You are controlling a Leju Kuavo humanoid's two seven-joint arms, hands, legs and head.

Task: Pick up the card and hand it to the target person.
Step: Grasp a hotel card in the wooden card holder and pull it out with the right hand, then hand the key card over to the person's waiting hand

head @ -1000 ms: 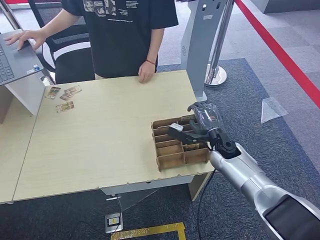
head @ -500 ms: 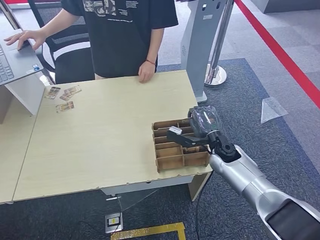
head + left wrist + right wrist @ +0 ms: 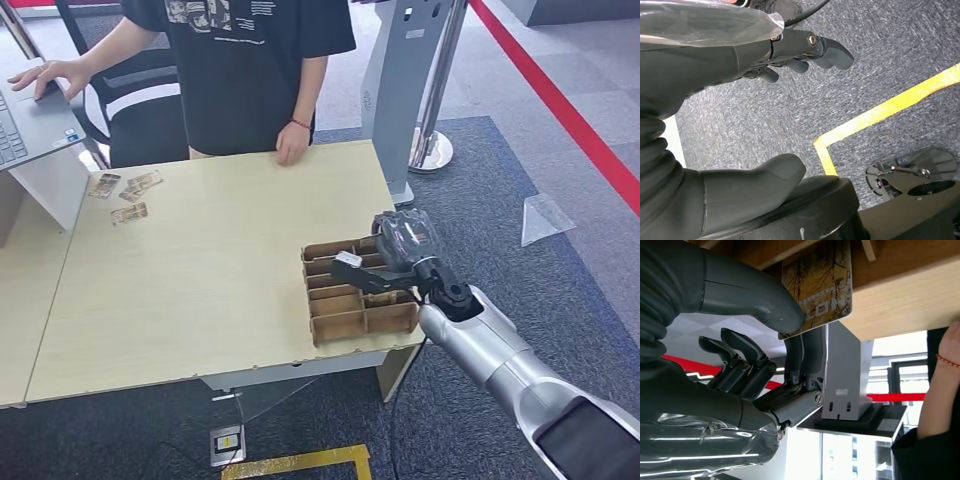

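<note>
Right hand (image 3: 753, 365) pinches brown patterned card (image 3: 817, 287) by its edge w/ thumb; thin grip could slip lifting from wooden divided tray (image 3: 355, 300); left hand (image 3: 734, 75) hangs empty, fingers apart

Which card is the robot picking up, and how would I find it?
Start at the pale wooden table and go to the brown wooden divided tray at its near right corner. There the robot's right hand pinches a card with a yellow-brown tree picture between thumb and finger. Some other small cards lie flat, far away beside the laptop.
</note>
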